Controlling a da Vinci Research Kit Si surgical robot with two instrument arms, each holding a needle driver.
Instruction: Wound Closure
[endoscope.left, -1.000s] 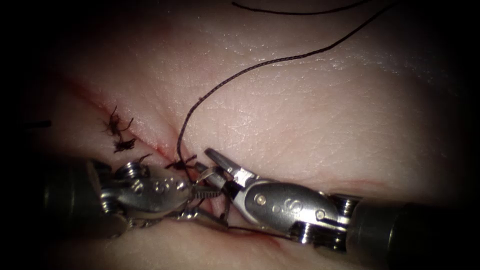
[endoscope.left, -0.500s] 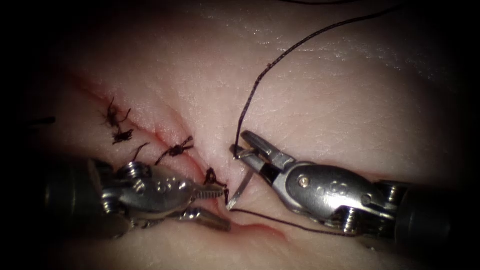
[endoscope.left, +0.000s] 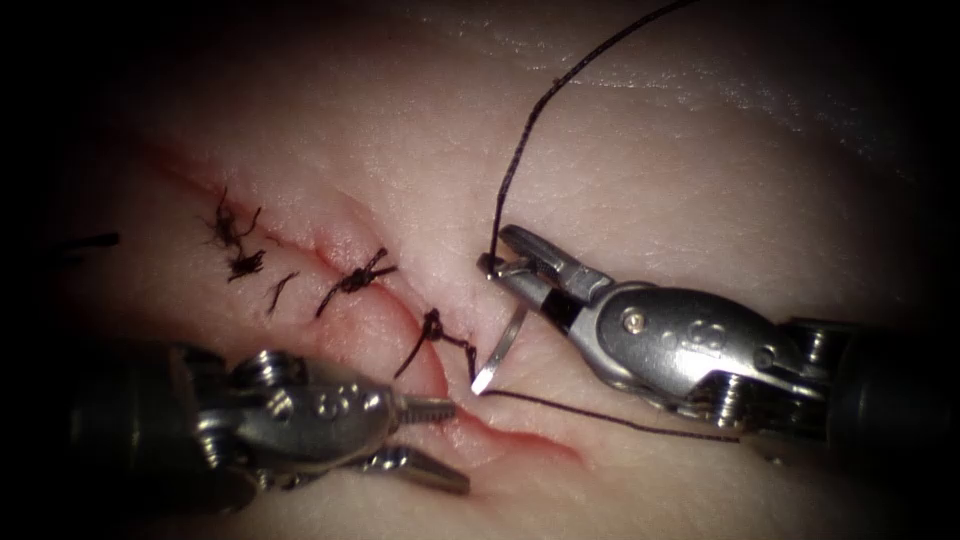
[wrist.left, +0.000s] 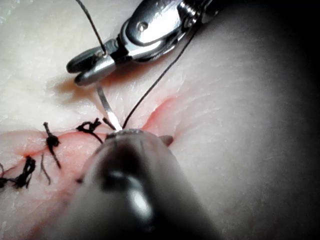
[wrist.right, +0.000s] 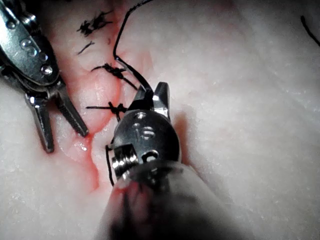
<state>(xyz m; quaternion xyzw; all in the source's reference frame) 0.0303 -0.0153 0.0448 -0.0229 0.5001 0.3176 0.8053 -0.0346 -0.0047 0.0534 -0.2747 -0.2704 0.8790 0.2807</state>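
- Endoscope view: the right tool (endoscope.left: 500, 265) is coming in from 3 o'clock, its jaws clamped on the needle (endoscope.left: 502, 346) at the thread end of the curve. The needle is hanging from the jaws toward 7 o'clock; its sharp tip is lying just at the right edge of the cut (endoscope.left: 500, 430). Whether the tip is touching the tissue (endoscope.left: 700, 180) cannot be told; the body of the needle is showing clear of it.
- The thread (endoscope.left: 520, 160) is running from the jaws up toward 1 o'clock. A second strand is crossing from the last stitch (endoscope.left: 432, 325), past the needle tip, toward 4 o'clock under the right tool.
- The left tool (endoscope.left: 435, 440) is lying at 7 o'clock, left of the cut, jaws standing apart and holding nothing. Knotted stitches (endoscope.left: 355, 280) are sitting along the cut toward 10 o'clock; red fluid (endoscope.left: 540, 445) is lining the open stretch.
- Left wrist view: the right tool (wrist.left: 82, 67) is gripping the needle (wrist.left: 107, 107), whose tip is ending close beside the left tool's shaft. The thread (wrist.left: 160, 80) is running from there up beneath the right tool. Stitches (wrist.left: 50, 142) are crossing the cut.
- Right wrist view: the right tool (wrist.right: 152, 100) is holding its jaws together with the thread (wrist.right: 122, 55) leading away from them. The left tool (wrist.right: 60, 127) is showing both jaws spread, empty, over the tissue (wrist.right: 250, 125) beside the cut.
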